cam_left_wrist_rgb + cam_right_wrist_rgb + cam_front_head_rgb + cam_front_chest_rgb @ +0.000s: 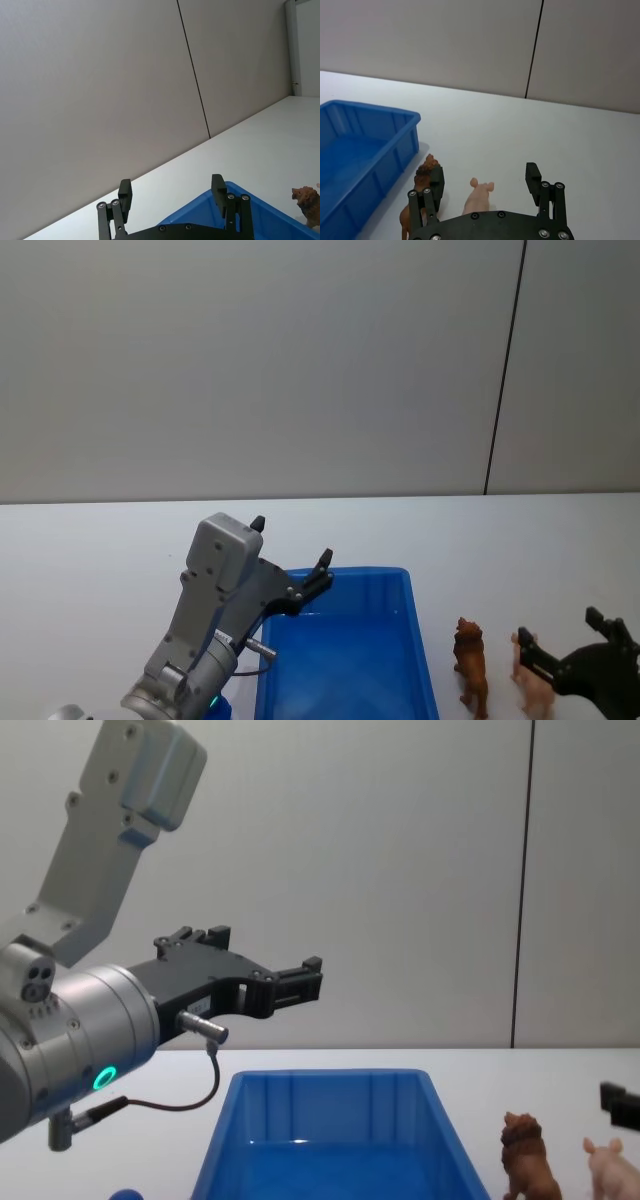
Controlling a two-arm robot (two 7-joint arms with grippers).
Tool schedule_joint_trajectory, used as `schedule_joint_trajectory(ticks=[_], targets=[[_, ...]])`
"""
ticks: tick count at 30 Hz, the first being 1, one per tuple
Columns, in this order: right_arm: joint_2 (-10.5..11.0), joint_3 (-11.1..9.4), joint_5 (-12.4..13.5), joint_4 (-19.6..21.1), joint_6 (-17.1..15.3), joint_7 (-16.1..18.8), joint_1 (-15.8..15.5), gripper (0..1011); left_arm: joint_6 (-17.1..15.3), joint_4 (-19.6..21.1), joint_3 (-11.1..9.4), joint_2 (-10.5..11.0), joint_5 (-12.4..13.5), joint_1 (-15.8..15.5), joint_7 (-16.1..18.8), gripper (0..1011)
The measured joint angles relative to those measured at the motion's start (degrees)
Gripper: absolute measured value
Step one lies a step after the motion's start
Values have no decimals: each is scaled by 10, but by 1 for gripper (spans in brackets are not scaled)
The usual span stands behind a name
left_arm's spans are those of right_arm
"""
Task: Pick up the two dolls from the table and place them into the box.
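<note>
Left arm is raised above the box's [350,572] left rim, its claw [171,186] spread, holding nothing and aimed forward. Right claw [485,175] sits low to the right of the box, fingers spread wide at the pig [537,695]. The lion [470,665] stands on the counter [100,540] between box and pig, so both dolls are outside the box.

The left gripper [292,542] hangs raised over the left rim of the box [421,640], fingers spread wide and pointing forward and upward, while the right gripper [485,172] sits low, right of the box, fingers likewise apart.
</note>
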State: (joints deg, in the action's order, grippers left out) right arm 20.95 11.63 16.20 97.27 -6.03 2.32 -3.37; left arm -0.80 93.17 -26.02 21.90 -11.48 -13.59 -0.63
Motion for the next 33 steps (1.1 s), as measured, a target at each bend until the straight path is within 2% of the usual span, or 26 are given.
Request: schedule_joint_trajectory(ticks=[15, 28, 33], targets=[[-10, 9, -17, -51, 10, 31, 5, 1001, 0, 0, 0, 0, 0, 0, 0, 1001], [-22, 16, -36, -94, 18, 34, 14, 1001, 0, 0, 0, 0, 0, 0, 0, 1001], [-27, 18, -42, -109, 23, 33, 18, 923, 0, 0, 0, 0, 0, 0, 0, 1001]])
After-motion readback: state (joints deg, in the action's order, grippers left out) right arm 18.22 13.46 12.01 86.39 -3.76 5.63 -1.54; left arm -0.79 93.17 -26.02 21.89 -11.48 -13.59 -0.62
